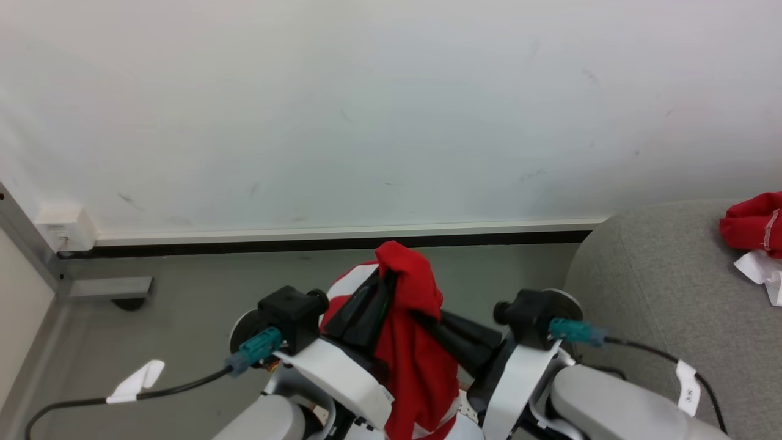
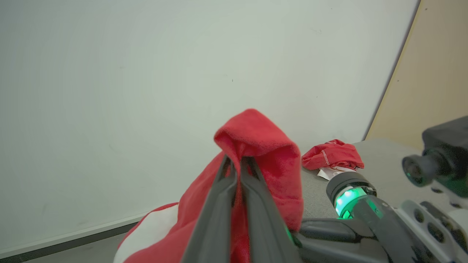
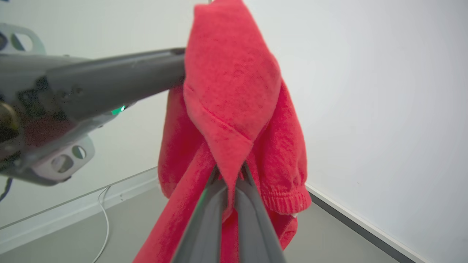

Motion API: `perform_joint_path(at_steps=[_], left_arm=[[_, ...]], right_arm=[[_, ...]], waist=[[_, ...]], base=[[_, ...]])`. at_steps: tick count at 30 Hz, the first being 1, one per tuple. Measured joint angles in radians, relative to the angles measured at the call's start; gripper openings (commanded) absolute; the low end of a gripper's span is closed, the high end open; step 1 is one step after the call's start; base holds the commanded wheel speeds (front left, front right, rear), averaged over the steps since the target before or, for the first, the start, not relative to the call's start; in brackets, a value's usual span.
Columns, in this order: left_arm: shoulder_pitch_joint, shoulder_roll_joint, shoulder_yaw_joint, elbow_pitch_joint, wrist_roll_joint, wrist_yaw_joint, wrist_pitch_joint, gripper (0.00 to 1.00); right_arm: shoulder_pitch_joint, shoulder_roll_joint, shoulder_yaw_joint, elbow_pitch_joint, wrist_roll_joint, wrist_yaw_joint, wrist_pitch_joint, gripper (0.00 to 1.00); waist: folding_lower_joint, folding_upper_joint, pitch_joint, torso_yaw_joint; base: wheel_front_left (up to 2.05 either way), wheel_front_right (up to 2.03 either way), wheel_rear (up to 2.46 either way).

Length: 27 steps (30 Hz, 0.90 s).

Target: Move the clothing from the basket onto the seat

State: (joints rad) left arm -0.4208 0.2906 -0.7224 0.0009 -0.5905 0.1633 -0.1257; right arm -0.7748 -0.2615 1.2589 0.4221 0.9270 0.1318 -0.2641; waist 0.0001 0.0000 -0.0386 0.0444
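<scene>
Left gripper (image 1: 383, 282) fingers clamped on the top fold of a red-and-white garment (image 1: 418, 360) that hung above the floor (image 1: 183, 318), right gripper (image 1: 427, 318) fingers pinched on the same cloth just lower, ribbed cuff (image 3: 289, 199) showed in the right wrist view, second red garment (image 1: 754, 223) lay on the grey seat (image 1: 647, 293) at far right, seen too from the left wrist.

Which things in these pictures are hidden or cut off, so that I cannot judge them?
- Head view: red garment hides the tips of left claw and right claw; bottom edge cuts its lower end.
- Head view: right edge cuts the second garment on the sofa.
</scene>
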Motion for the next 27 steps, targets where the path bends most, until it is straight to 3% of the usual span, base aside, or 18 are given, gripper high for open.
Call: perform_joint_path(at_steps=[1, 2, 3, 5, 16, 27], left_arm=[[0.000, 0.001, 0.001, 0.003, -0.001, 0.002, -0.003, 0.00], [0.001, 0.002, 0.004, 0.008, -0.001, 0.005, -0.008, 0.24], [0.003, 0.004, 0.008, 0.013, -0.001, 0.007, -0.015, 0.39], [0.008, 0.008, 0.007, 0.021, 0.000, 0.012, -0.021, 1.00], [0.030, 0.020, -0.023, 0.050, 0.008, 0.004, -0.028, 1.00], [0.033, 0.014, -0.062, 0.089, 0.014, -0.030, -0.036, 1.00]], right_arm=[[0.000, -0.006, -0.016, -0.011, 0.008, 0.000, 0.000, 0.00], [0.000, -0.015, -0.034, -0.022, 0.015, 0.000, 0.000, 0.00], [0.000, -0.024, -0.050, -0.032, 0.020, 0.000, 0.000, 0.00], [0.002, -0.040, -0.079, -0.048, 0.028, 0.000, 0.000, 0.00], [0.035, -0.130, -0.248, -0.096, 0.034, 0.000, 0.000, 0.00], [0.067, -0.183, -0.378, -0.138, 0.009, 0.000, 0.000, 0.00]], waist=[[0.0000, 0.0000, 0.000, -0.002], [0.0000, 0.0000, 0.000, -0.004], [0.0000, 0.0000, 0.000, -0.007], [0.0000, 0.0000, -0.001, -0.013], [0.0000, 0.0000, 0.014, -0.076], [0.0000, 0.0000, 0.041, -0.210]], base=[[0.00, 0.00, 0.00], [0.00, 0.00, 0.00], [0.00, 0.00, 0.00], [0.00, 0.00, 0.00], [0.00, 0.00, 0.00], [0.00, 0.00, 0.00]])
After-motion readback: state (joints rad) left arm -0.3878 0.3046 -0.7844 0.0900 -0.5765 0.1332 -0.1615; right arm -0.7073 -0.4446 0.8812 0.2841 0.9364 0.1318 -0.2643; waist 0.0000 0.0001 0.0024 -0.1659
